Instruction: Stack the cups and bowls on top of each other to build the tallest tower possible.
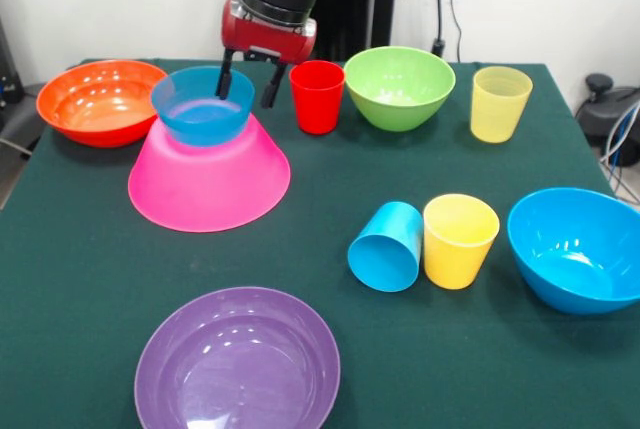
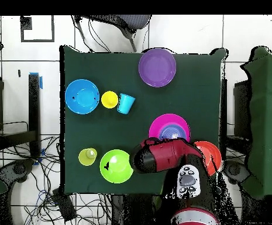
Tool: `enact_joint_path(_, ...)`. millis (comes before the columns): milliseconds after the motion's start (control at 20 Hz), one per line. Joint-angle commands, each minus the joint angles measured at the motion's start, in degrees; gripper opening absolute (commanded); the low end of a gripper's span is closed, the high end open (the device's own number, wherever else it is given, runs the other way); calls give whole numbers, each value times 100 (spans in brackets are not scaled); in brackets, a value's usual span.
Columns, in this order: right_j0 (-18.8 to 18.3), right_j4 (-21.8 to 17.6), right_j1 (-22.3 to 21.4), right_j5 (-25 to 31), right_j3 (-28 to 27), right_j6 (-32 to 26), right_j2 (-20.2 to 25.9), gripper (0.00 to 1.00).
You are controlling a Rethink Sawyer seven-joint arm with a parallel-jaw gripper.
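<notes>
The tower is a big pink bowl (image 1: 208,184) (image 2: 159,125) turned upside down with a small blue bowl (image 1: 200,109) (image 2: 172,133) sitting upright on it. My gripper (image 1: 247,84) hangs at the blue bowl's far right rim, open. One finger is inside the bowl and the other outside. An orange bowl (image 1: 100,101) (image 2: 213,153) lies just left of the tower. A red cup (image 1: 317,96), green bowl (image 1: 398,86) (image 2: 116,166) and pale yellow cup (image 1: 499,102) (image 2: 87,156) line the back. The arm hides the gripper and red cup in the overhead view.
A blue cup (image 1: 386,246) (image 2: 126,103) lies on its side beside an upright yellow cup (image 1: 459,239) (image 2: 109,99). A medium blue bowl (image 1: 575,247) (image 2: 82,96) sits at the right edge. A purple bowl (image 1: 237,359) (image 2: 157,67) rests at the front.
</notes>
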Motion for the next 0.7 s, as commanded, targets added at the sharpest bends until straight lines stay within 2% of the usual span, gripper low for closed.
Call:
enact_joint_path(50,-39,-55,316,10,-339,148,471,100)
enact_joint_path(550,-53,0,316,222,-352,84,492,100)
enact_joint_path(700,-161,35,262,307,-280,-42,611,100)
